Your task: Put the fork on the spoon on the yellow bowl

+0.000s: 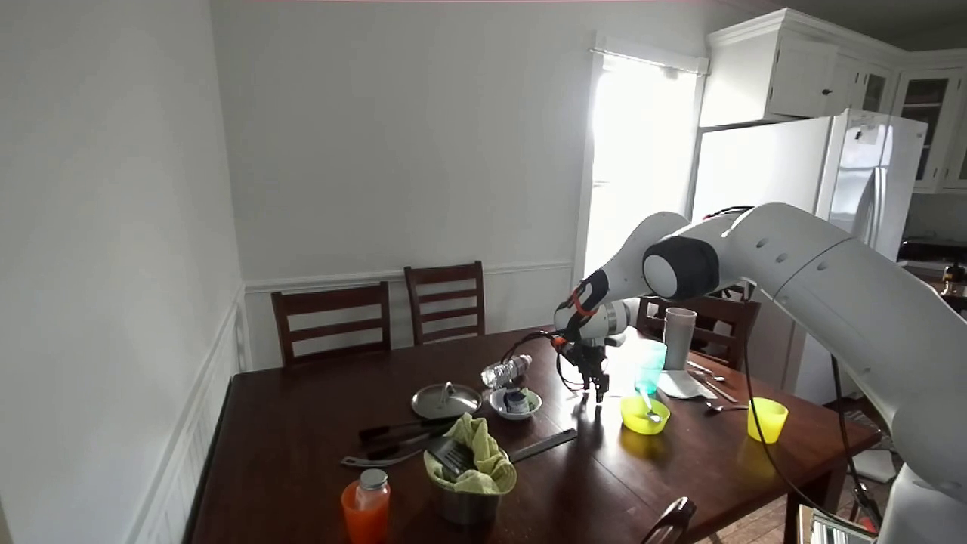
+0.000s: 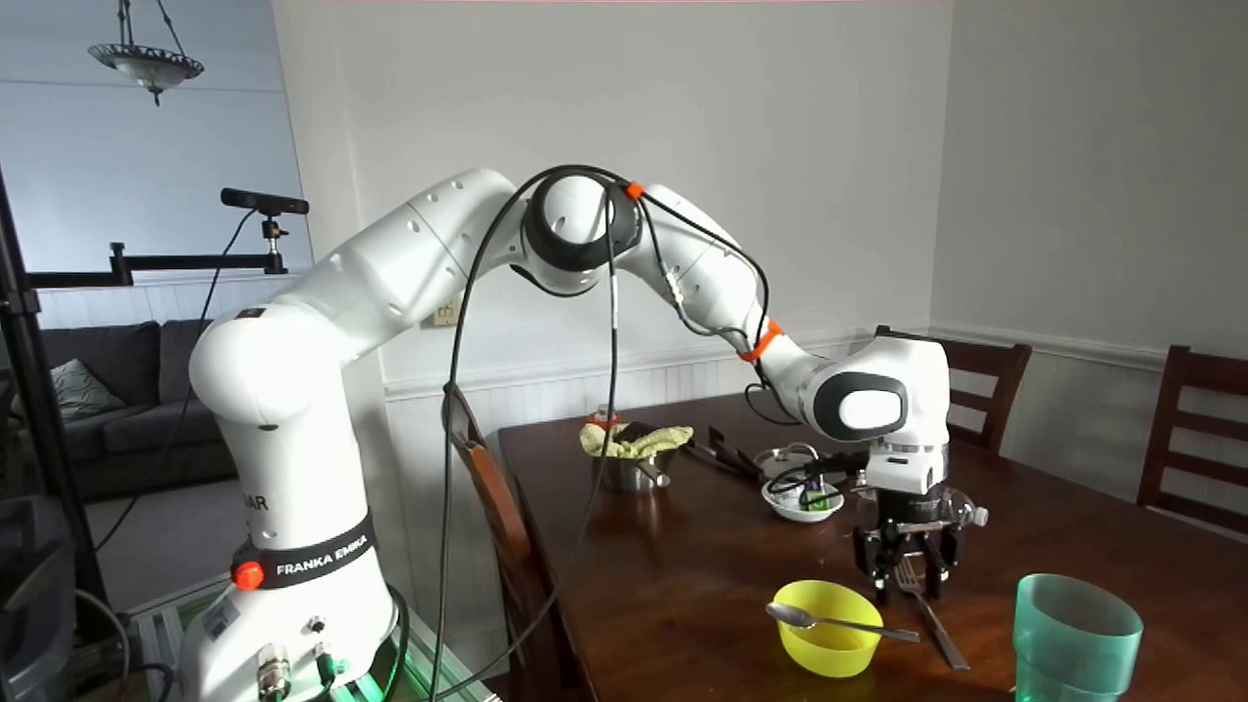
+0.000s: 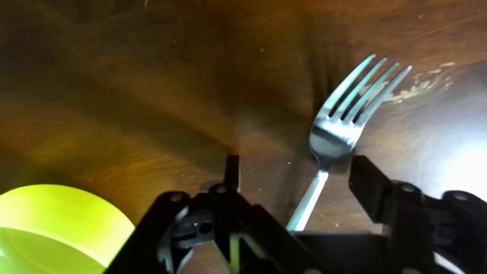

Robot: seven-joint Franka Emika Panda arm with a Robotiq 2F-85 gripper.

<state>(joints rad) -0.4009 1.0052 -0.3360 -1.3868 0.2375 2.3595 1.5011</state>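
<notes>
While a silvery metal spoon (image 2: 842, 624) lies across a round yellow bowl (image 2: 829, 656), the black gripper (image 2: 908, 585) hangs over a four-tined metal fork (image 3: 330, 142), jaws wide apart, empty.

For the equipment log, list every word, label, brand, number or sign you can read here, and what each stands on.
"FRANKA EMIKA": on the black band low on the robot arm.
"AR": on the white column above it, seemingly a word's end.
Too small or blurred to read: the grey label below that band, and any print on the blue-and-white item in the white bowl.
</notes>
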